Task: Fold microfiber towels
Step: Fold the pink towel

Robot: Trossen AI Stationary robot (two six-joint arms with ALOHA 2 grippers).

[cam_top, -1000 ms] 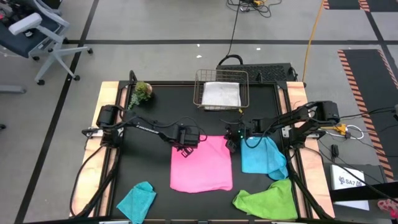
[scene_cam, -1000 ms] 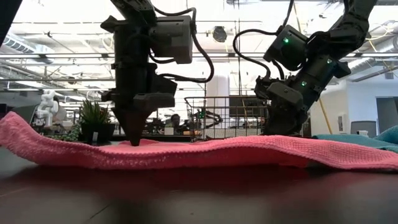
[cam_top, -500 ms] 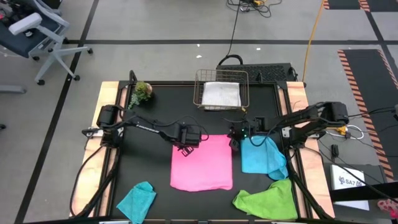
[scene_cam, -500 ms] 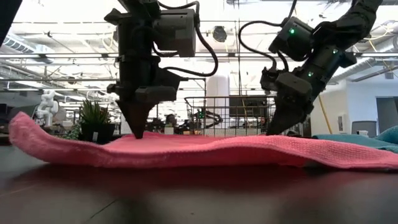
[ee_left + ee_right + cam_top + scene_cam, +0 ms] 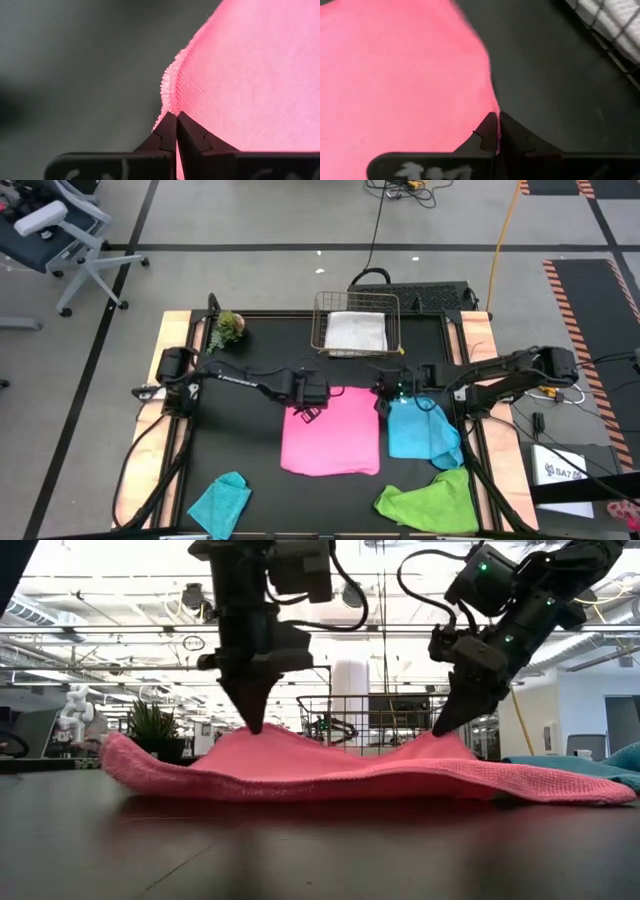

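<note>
Fingers of left gripper [image 5: 310,413] and right gripper [image 5: 383,404] pinched on lifted hot pink towel [image 5: 333,435] corners.

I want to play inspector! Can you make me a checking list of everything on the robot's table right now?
Surface: black table top, wooden side strips.
Job's things: pink towel mid-table, its two far corners lifted; blue towel beside it; green towel and teal towel crumpled near the front edge; white towel in the wire basket.
Clutter: small plant at the back left corner.
Grippers: left pincer shut on the pink towel's corner; right pincer shut on the other far corner.
Cables: dark cables on the floor behind the table.
Surroundings: office chair on the grey floor.
</note>
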